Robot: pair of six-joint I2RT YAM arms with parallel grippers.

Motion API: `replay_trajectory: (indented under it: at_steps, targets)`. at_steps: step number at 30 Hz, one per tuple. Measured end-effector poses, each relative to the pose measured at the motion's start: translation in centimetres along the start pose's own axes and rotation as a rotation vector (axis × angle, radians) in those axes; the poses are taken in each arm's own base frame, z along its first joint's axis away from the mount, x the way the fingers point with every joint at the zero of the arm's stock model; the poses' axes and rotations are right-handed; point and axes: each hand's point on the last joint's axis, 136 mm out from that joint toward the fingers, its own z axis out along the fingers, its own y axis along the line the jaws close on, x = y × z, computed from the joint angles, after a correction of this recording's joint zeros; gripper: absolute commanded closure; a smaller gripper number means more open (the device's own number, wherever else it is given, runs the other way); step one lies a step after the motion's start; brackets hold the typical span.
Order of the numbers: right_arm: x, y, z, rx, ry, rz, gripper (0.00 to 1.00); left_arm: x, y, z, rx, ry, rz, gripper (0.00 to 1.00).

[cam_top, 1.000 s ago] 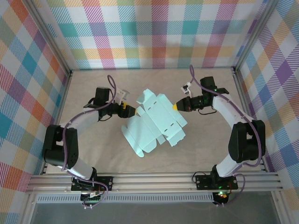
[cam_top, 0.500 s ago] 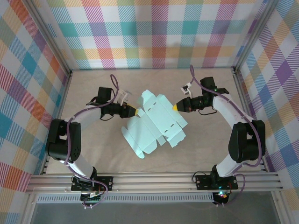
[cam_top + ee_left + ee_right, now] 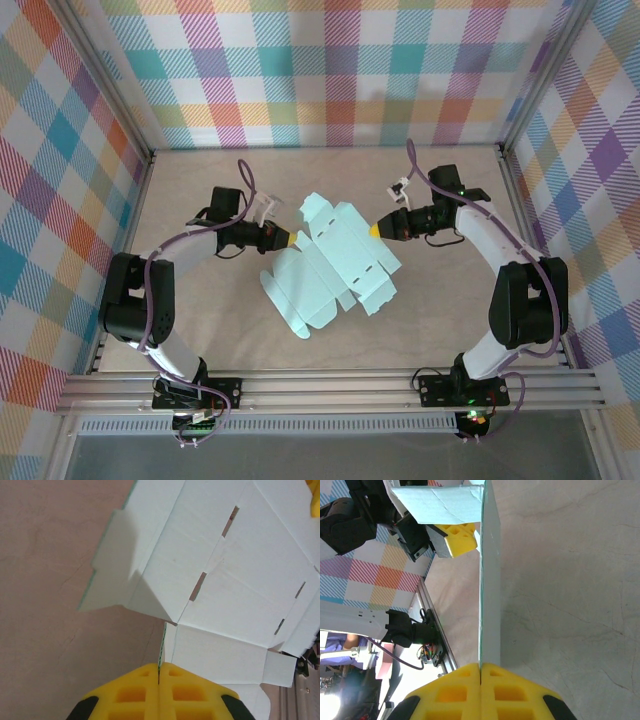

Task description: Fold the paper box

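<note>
Here, the pale mint-teal die-cut thin-card paper box (image 3: 335, 262) is held up, mostly flat and unfolded, above the beige surface (image 3: 200, 180), between our arms. We are clamping our yellow-padded left gripper (image 3: 289, 239) on its left edge and our right gripper (image 3: 375, 230) on its opposite edge, probably bracing both sides so panels can be creased upward.

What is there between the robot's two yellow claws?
The paper box, an unfolded pale sheet, spans the whole stretch between the left claw and the right claw in the top view. Each claw pinches one edge of it.
</note>
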Motion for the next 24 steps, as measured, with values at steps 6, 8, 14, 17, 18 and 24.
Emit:
replay_trajectory:
  at_steps: [6, 8, 14, 17, 18, 24]
  targets:
    - [0.0, 0.0, 0.0, 0.000, 0.001, 0.001, 1.00, 0.7, -1.1, 0.5, -0.071, -0.022, 0.083, 1.00]
    - [0.0, 0.0, 0.0, 0.000, 0.001, 0.002, 1.00, 1.0, -2.1, 0.8, -0.118, -0.028, 0.137, 1.00]
    - [0.0, -0.1, -0.1, 0.002, -0.002, 0.008, 1.00, 1.5, -4.9, 2.2, -0.296, -0.016, 0.345, 1.00]
    - [-0.1, -0.2, -0.3, 0.005, -0.008, 0.013, 1.00, 2.1, -5.7, 3.2, -0.419, 0.001, 0.448, 1.00]
    - [-0.1, -0.2, -0.3, 0.005, -0.008, 0.013, 1.00, 2.3, -6.0, 3.6, -0.467, 0.008, 0.485, 1.00]
    - [-0.4, -0.3, -0.3, 0.005, -0.016, 0.030, 1.00, 3.4, -6.6, 6.1, -0.704, 0.055, 0.687, 1.00]
